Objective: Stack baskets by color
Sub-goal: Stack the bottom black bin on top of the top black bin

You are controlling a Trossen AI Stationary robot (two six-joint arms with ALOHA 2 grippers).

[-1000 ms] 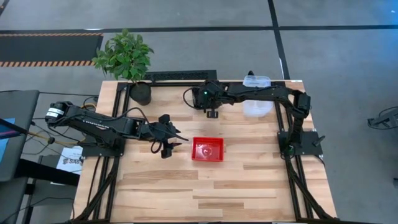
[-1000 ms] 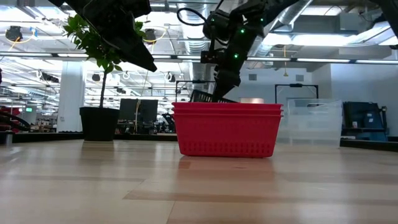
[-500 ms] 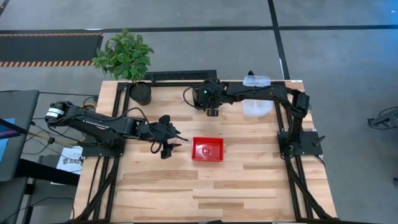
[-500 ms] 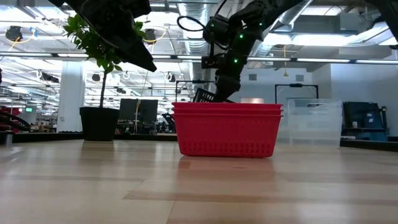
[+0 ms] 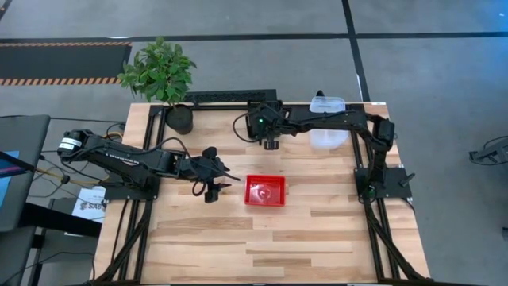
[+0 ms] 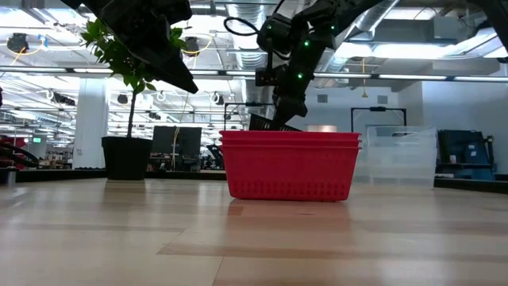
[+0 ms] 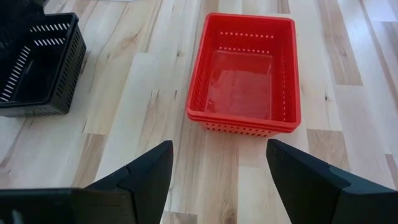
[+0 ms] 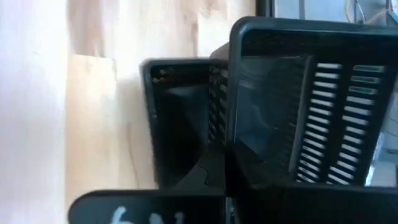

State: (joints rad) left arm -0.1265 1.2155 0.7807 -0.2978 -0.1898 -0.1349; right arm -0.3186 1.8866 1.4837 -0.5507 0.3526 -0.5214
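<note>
Nested red baskets [image 5: 264,191] sit on their bases at the table's middle, also at the upper middle of the left wrist view [image 7: 242,81]. My left gripper [image 5: 214,184] hovers open just left of them, fingers apart [image 7: 217,180]. Farther back, my right gripper [image 5: 270,141] is shut on a black basket [image 8: 298,106] above a second black basket [image 8: 180,124]. In the low view that gripper [image 6: 279,119] and the black basket's edge [image 6: 262,123] show just over the red rim. The left wrist view sees the black baskets [image 7: 37,62] on the wood. My right gripper pinches the black basket's side wall [image 8: 230,168] just below the rim, between its two fingers. The fingers slant down from above. The basket sits tilted in the hold, over the other black basket; whether it still touches that one cannot be told.
Clear bins [image 5: 327,137] stand at the far right, one more [image 5: 327,103] on the far edge, also in the low view [image 6: 401,155]. A potted plant [image 5: 179,119] stands at the far left corner. Bare wood [image 5: 262,246] spreads toward the near edge.
My right gripper has shifted slightly toward the far edge and rolled a little over the black baskets. The black basket's edge above the red rim has tipped a bit with it. The red baskets have kept still.
</note>
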